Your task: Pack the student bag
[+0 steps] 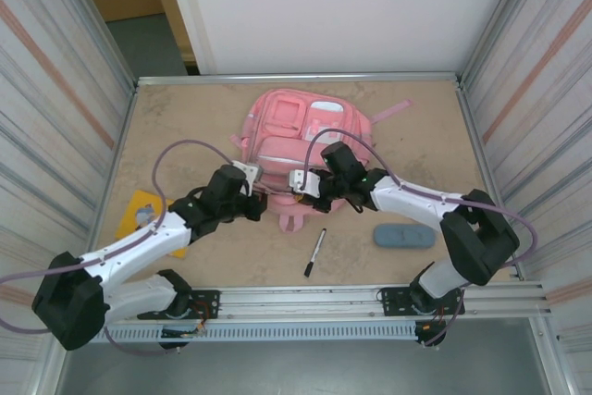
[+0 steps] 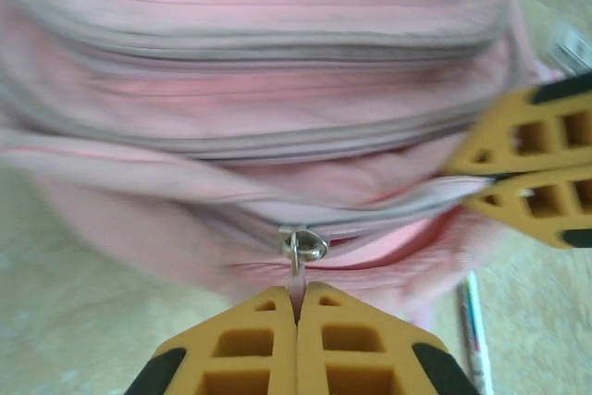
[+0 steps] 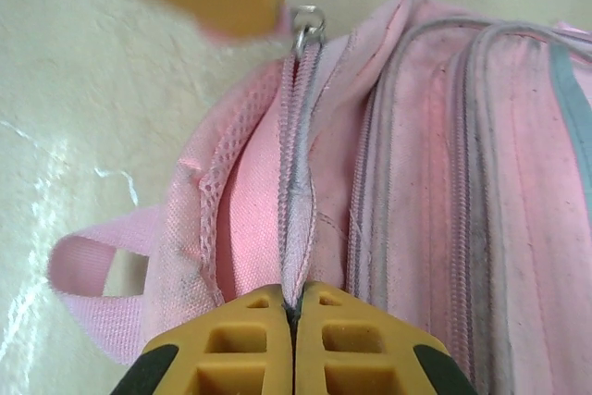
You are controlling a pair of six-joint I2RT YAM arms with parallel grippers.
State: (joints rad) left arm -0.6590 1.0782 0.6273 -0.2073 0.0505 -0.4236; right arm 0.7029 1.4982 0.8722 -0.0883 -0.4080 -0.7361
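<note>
From above, the pink backpack (image 1: pixel 296 131) lies front-up in the middle of the table (image 1: pixel 185 117), rather nearer the far rail. Its long axis runs away from the arms with a slight lean, and a small carry loop (image 1: pixel 291 223) sits at the end closest to them. Both arms meet at that near end. The overhead view can't make out the grips, but the wrist cameras can. The left gripper (image 2: pixel 298 295) has its fingers pressed together on the zip pull (image 2: pixel 303 247). The right gripper (image 3: pixel 293 298) is pinched tight on the backpack's fabric along the zip line, a little way from the pull. There is bare table on both sides of the backpack and a strip beyond it. Nearer the arms, a pen (image 1: pixel 314 253) lies just past the loop, a grey-blue pencil case (image 1: pixel 404 236) lies to the right, and a flat yellow item (image 1: pixel 141 210) is partly under the left arm.
</note>
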